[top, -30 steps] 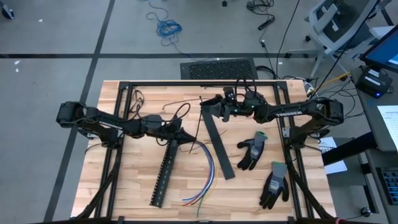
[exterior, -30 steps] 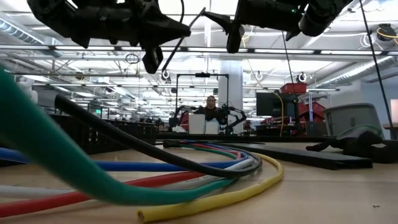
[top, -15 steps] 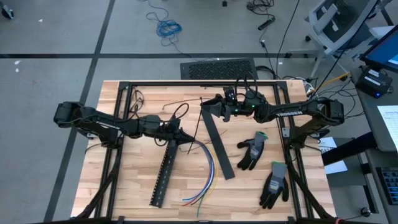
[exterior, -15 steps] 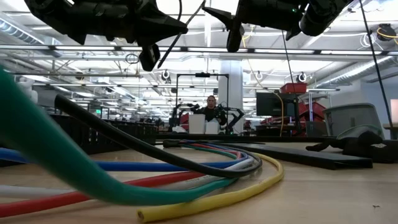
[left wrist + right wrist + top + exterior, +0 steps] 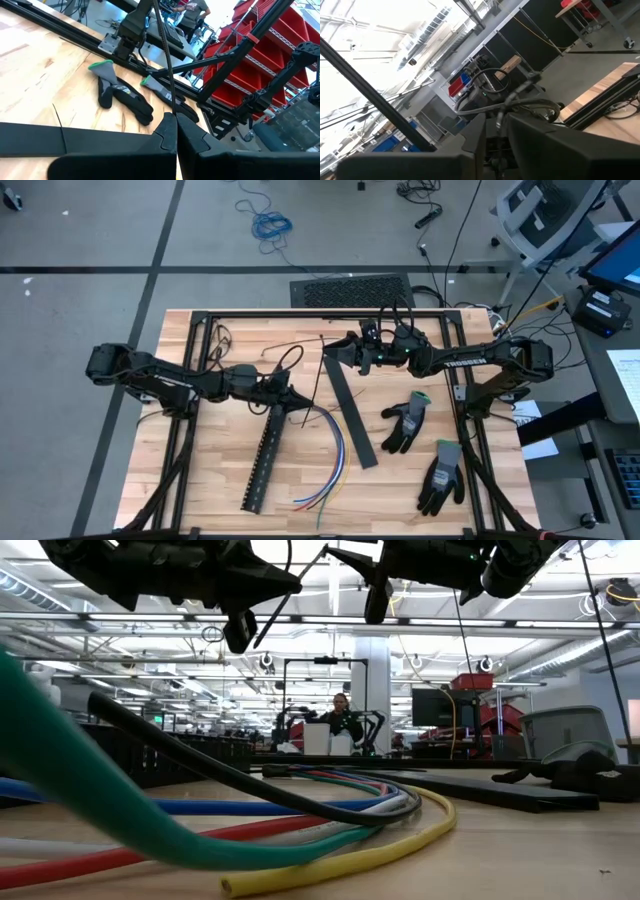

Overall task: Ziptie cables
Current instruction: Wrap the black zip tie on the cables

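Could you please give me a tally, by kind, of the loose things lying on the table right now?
Gloves: 2, one nearer the middle, one nearer the front edge.
Black strips: 2, one slotted, one plain.
Bundle of multicoloured cables: 1.
Total: 5, not counting the thin dark strands.

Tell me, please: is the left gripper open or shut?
Shut. In the left wrist view, the left gripper has its two dark fingers pressed together around a thin dark strand.
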Available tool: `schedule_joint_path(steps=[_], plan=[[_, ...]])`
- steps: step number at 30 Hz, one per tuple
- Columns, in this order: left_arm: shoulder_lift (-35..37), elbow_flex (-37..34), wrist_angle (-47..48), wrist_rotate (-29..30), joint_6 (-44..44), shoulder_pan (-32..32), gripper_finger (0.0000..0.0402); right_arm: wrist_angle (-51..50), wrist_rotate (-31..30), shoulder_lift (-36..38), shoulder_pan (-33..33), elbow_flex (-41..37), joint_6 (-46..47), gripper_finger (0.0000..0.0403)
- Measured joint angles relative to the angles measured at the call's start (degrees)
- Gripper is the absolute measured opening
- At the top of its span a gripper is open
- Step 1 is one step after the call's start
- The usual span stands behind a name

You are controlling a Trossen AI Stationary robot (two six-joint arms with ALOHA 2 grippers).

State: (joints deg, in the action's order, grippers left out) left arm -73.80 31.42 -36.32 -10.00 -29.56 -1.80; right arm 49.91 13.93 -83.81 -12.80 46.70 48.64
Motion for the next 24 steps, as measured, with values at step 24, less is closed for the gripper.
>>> schedule_joint_path(steps=[24], plan=[[0.0,0.0,0.0,1.5,0.4,0.0,0.0,1.3,0.0,0.0,0.0,0.0,0.3,0.0063]])
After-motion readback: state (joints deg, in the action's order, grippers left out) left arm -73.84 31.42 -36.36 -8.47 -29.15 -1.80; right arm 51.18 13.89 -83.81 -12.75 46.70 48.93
